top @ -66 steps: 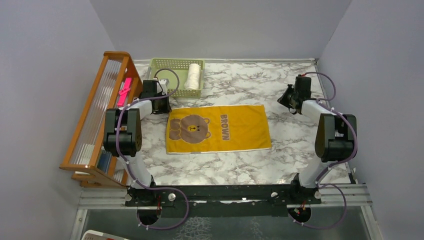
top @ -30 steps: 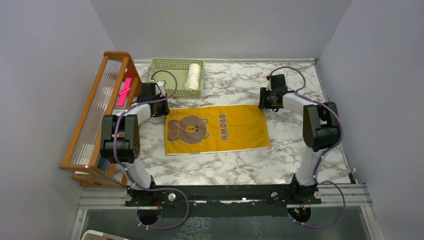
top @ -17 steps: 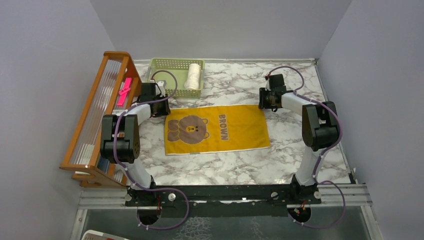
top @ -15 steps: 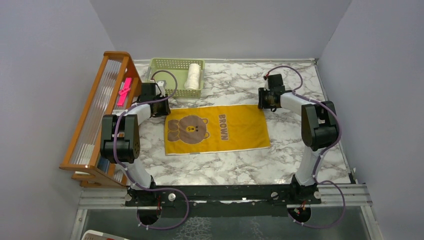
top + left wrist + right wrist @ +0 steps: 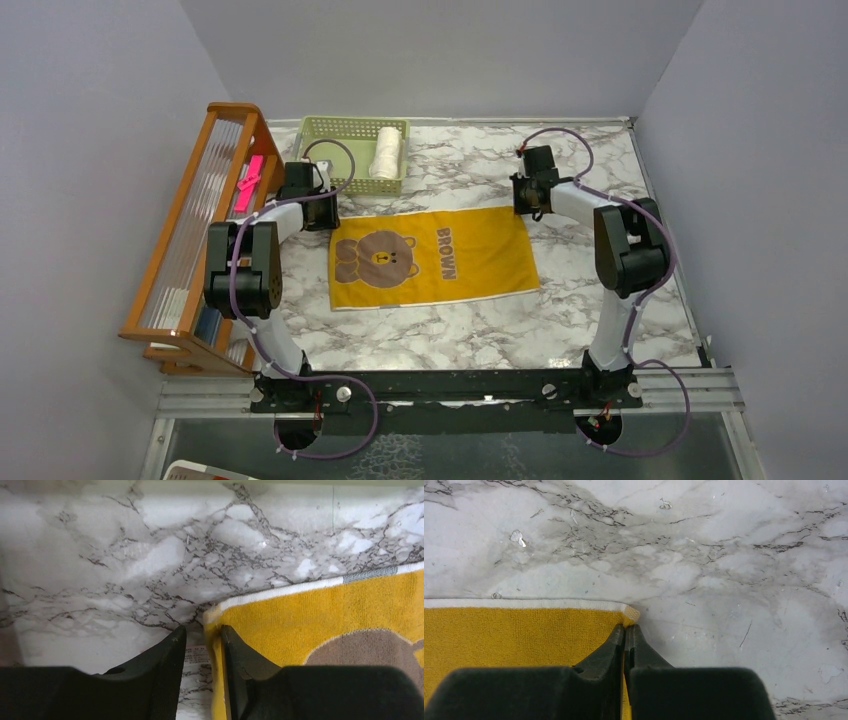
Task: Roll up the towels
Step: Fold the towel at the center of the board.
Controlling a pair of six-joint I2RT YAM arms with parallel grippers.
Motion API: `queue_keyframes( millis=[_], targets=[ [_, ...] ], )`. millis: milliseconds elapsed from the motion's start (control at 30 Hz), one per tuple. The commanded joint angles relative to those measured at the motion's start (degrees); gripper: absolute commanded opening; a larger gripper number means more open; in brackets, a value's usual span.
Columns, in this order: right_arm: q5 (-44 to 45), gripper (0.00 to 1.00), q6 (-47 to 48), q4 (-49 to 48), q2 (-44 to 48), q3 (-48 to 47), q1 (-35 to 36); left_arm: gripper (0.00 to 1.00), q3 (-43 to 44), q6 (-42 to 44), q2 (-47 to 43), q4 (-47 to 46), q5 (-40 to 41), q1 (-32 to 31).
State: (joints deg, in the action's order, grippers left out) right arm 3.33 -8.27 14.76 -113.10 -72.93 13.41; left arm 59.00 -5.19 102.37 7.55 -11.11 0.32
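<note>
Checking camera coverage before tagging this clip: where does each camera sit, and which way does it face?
Top external: above and behind the bases, looking down on the table; left arm and right arm show.
Left wrist: on that arm, facing down past the left gripper, fingers parted, at a corner of the yellow towel.
Right wrist: facing down past the right gripper, shut on the opposite corner.
Shared: all three show towel and table.

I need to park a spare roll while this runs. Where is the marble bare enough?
Widest: the near strip between the yellow towel and the base rail. Also the far stretch between the basket and the right arm. Crowded: far left, among basket, left arm and wooden rack.
</note>
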Motion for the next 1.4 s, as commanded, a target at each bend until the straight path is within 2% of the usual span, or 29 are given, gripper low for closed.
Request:
queue_keyframes(
  millis=[0, 167, 300, 433, 733, 833, 1100, 1367],
  targets=[
    [0.09, 0.01, -1.00, 1.36, -2.94, -0.55, -0.30, 0.34, 3.54, 1.36, 1.92, 0.56, 2.84, 0.29],
    [-0.75, 0.01, -1.13, 1.92, -2.66, -1.72, -0.49, 0.26, 4.62, 1.38, 2.64, -1.98, 1.52, 0.29],
    [-1.32, 0.01, -1.21, 2.23, -2.61, -2.24, -0.49, 0.00, 5.92, 1.37, 3.99, -3.15, -2.72, 0.30],
    [-1.70, 0.01, -1.33, 2.34, -2.31, -2.76, -0.79, 0.00, 6.56, 1.49, 4.76, -2.14, -5.11, 0.30],
    [-6.27, 0.01, -4.84, 0.23, -0.26, -5.76, -4.99, 0.00, 6.27, 1.67, -0.26, -7.20, -1.60, 2.03],
    [-6.03, 0.01, -7.00, -3.37, 3.40, -1.55, -6.98, 0.00, 3.54, 0.77, -2.35, -9.12, -0.56, 2.87],
    [-3.21, 0.01, -14.62, -18.86, 19.69, 19.95, -8.71, 0.00, -9.77, -5.10, -13.67, -16.41, 2.73, 3.25],
    [-2.65, 0.01, -13.41, -21.82, 32.59, 29.00, -8.75, 0.00, -18.36, -8.90, -23.99, -18.18, 2.10, 3.20]
  ],
)
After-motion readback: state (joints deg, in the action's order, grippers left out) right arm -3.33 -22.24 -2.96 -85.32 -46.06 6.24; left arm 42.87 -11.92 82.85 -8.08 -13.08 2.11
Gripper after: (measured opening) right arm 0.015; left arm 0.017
